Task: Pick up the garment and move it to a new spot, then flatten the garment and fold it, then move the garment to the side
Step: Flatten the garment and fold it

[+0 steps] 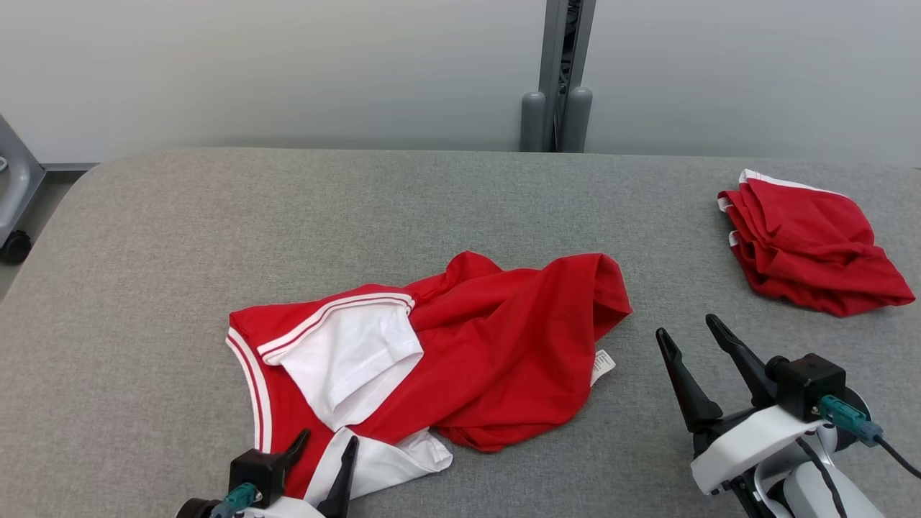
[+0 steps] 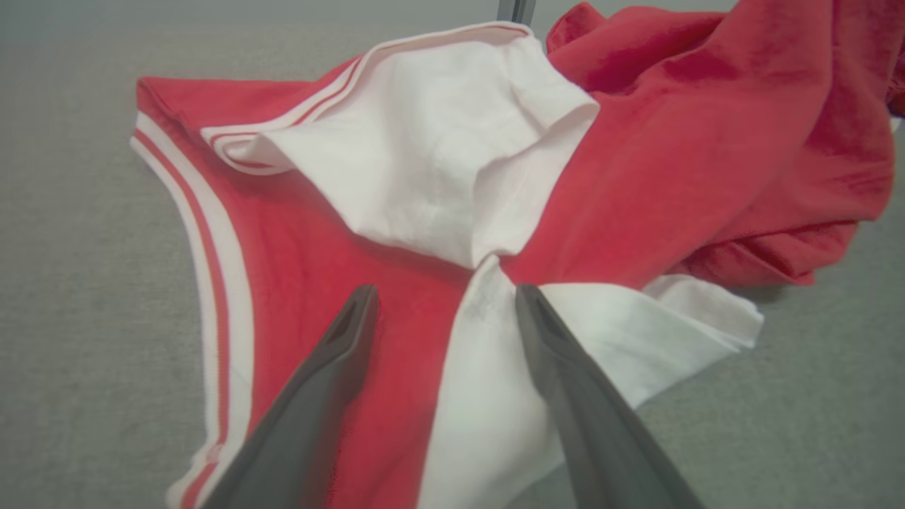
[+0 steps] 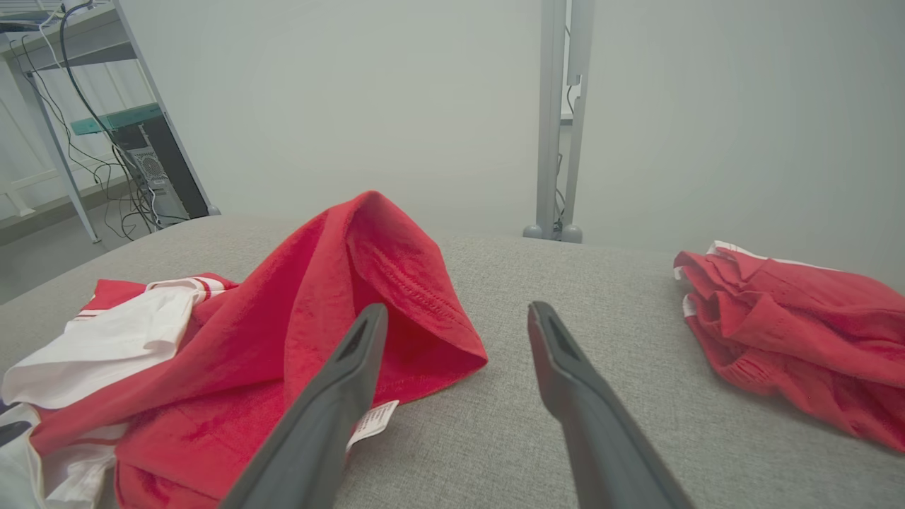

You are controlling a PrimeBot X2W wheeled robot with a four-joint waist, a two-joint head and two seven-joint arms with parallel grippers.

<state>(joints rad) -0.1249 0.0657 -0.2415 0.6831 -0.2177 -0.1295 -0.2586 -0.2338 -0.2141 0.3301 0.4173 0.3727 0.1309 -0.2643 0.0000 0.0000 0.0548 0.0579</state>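
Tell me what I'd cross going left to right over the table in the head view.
Crumpled red and white garment → right gripper, open above bare table → second red garment near the table's right edge. The left gripper overlaps the crumpled garment's near edge, so I leave it out of the order.

Soft, even light is falling from overhead, leaving the grey table [image 1: 144, 252] bright. The red garment [image 1: 504, 338] is casting only a thin, faint shadow along its near edge. The left wrist view is looking hazy, with the left gripper [image 2: 445, 291] going soft toward the bottom edge. In the right wrist view the shelf frame [image 3: 59, 162] is leaning at the left edge, bent by the wide lens.
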